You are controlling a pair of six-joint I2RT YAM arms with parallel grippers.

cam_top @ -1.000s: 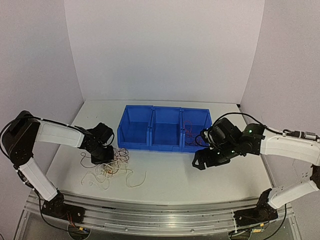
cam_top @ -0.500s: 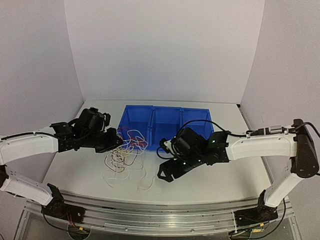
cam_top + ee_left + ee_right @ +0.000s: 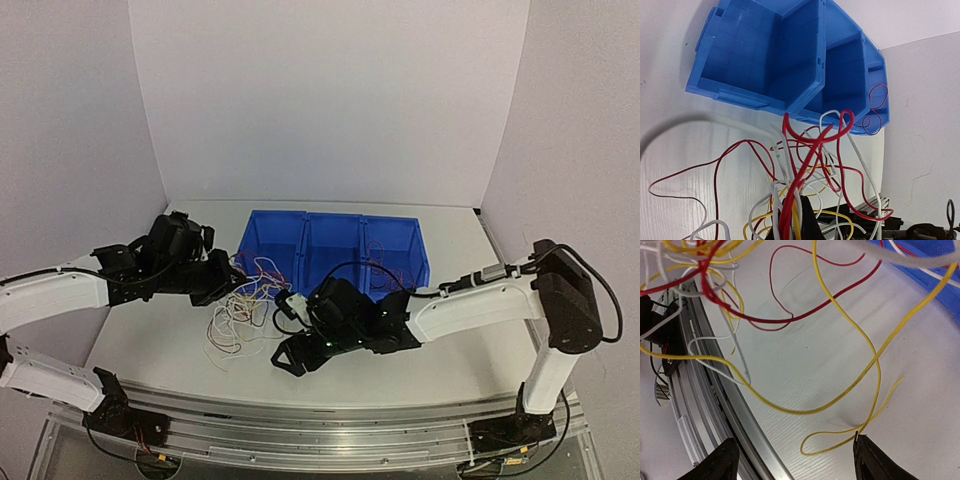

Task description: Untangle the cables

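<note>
My left claw (image 3: 224, 284) is clenched on a bunch of the cables (image 3: 243, 312) and holds it above the desk (image 3: 150, 345), just in front of the left end of the blue bins (image 3: 330, 255). In my left wrist view, red, white and yellow strands gather into one tight bundle at my fingers on the bottom edge and fan out in loops, with a thick red loop (image 3: 815, 135) foremost. From the held bunch, white and yellow loops hang down and lie curled on the desk. One thin red cable (image 3: 380, 262) sits apart at the rightmost bin compartment.

My right claw (image 3: 290, 356) is released, low over the desk, right of the trailing loops. Its fingers (image 3: 725, 462) stand wide apart with a yellow loop showing between them. A yellow strand (image 3: 840, 390) curls across the desk, its loop just at one fingertip; I cannot tell if they touch. The metal rail (image 3: 700, 405) runs beside it.
</note>
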